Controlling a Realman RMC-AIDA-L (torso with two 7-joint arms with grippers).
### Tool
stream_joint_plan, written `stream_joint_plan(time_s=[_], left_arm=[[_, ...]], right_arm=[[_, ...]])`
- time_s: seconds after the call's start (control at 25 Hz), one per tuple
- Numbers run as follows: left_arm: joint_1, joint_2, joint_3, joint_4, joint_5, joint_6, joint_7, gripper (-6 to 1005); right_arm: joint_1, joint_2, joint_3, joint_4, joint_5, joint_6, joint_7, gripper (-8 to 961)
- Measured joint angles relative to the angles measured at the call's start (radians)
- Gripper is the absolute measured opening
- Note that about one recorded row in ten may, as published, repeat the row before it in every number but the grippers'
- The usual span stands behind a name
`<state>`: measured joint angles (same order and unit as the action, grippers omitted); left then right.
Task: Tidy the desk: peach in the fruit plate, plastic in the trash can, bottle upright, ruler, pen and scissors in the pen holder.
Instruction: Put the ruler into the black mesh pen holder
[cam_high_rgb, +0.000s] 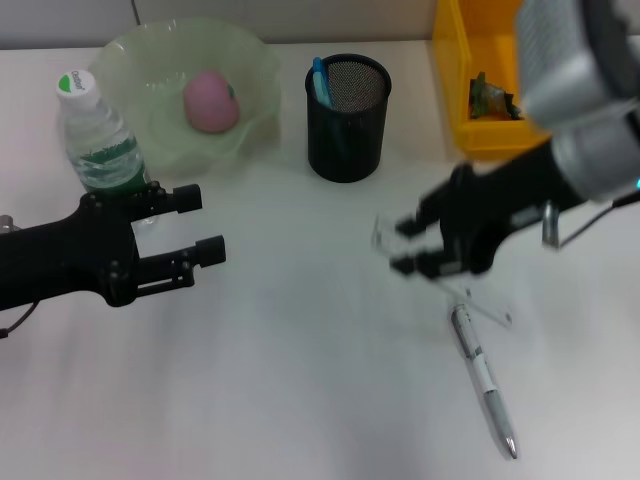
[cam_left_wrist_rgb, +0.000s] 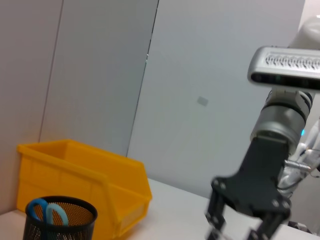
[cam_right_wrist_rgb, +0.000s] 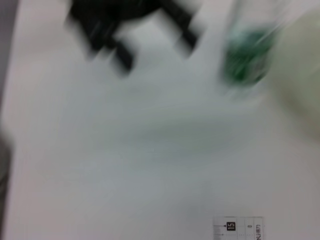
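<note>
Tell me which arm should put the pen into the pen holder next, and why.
Right, most likely. The right gripper holds the clear ruler, just above the pen. The left gripper sits open beside the upright bottle, across the desk from both.

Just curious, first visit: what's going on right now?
Right gripper holding clear ruler. Left gripper open beside upright bottle. Pen on desk, unobstructed.

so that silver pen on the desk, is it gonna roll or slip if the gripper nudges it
Probably yes. The pen is a slim round barrel lying flat on the smooth white desk, so a sideways nudge would likely roll it. Its shiny metal finish looks slippery for the right gripper, which is just above it holding the clear ruler. It looks stiff and light.
</note>
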<state>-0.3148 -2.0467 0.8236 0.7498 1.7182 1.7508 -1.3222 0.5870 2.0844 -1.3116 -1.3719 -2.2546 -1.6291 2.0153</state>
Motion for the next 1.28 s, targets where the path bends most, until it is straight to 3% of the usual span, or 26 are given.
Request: stream_joint_plan(time_s=[0.08,0.12,0.24,0.32,0.4,0.52,0.56,0.72,0.92,1.12,1.28], left_arm=[[-0.003,-0.002,-0.009,-0.002,0.0,0.001,0.0,723],[-0.007,-0.006,-0.014,-0.004,0.0,0.001,0.0,723],[-0.011,-0.009,-0.014,-0.004,0.0,0.001,0.0,723],[-0.015,-0.012,-0.014,-0.005,0.0,0.0,0.0,723],[-0.017,-0.014,-0.014,-0.006,-0.001,-0.001,0.0,724],[-0.019,-0.019,-0.014,-0.01,-0.002,-0.006,0.008,724],[-0.019,-0.019,-0.014,-0.01,-0.002,-0.006,0.008,724],[-0.027,-0.021,-0.014,-0.046,-0.023,-0.007,0.047,724],[-0.033,-0.02,-0.013,-0.052,-0.036,-0.008,0.052,724],[-0.037,-0.02,-0.013,-0.056,-0.037,-0.008,0.053,724],[-0.038,-0.02,-0.014,-0.058,-0.037,-0.008,0.053,724]], right_arm=[[-0.019,0.001,0.05,-0.01,0.054,0.049,-0.005,382],[-0.033,0.001,0.077,-0.005,0.127,0.146,-0.006,382],[-0.041,0.001,0.079,0.005,0.187,0.248,-0.012,382],[-0.044,0.0,0.074,0.029,0.27,0.416,-0.046,382],[-0.043,0.0,0.073,0.041,0.296,0.457,-0.061,382],[-0.029,0.001,0.036,0.143,0.478,0.653,-0.162,382],[-0.029,0.001,0.036,0.143,0.478,0.653,-0.162,382],[0.015,0.0,-0.013,0.313,0.737,0.781,-0.365,383],[0.085,0.002,-0.027,0.49,0.921,0.805,-0.552,383],[0.122,0.002,-0.027,0.606,1.01,0.826,-0.687,382],[0.123,0.003,-0.027,0.626,1.012,0.832,-0.704,400]])
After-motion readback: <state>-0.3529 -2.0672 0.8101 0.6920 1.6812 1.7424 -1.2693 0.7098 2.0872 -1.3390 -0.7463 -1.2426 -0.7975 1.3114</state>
